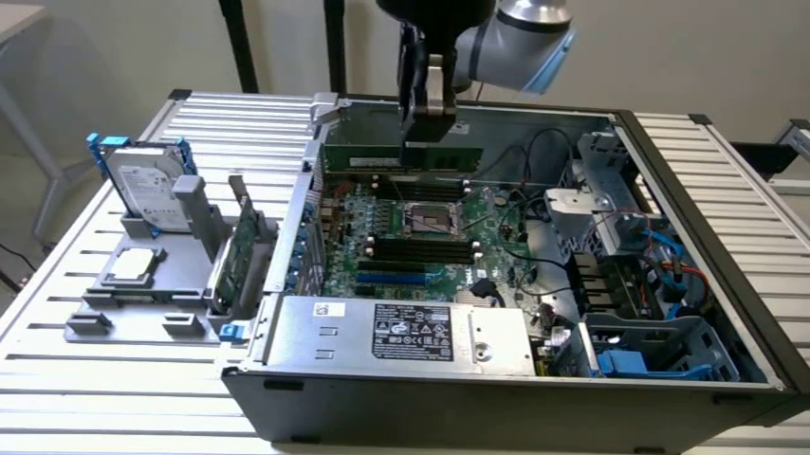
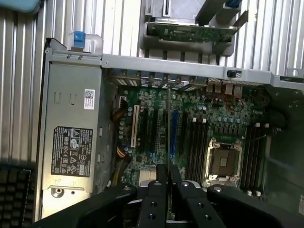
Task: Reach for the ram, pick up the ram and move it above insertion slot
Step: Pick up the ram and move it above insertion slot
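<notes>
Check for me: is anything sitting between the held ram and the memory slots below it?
Nothing visible. The gripper holds the ram on edge above the motherboard, and the slots beneath look open, with no cable crossing them.

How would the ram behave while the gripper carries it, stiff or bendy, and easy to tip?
The ram is probably stiff: it hangs level and unsagging from the gripper, gripped only at its upper edge. It looks thin and light for its length. Pinched along one narrow stretch, it could pivot if bumped against the case.
</notes>
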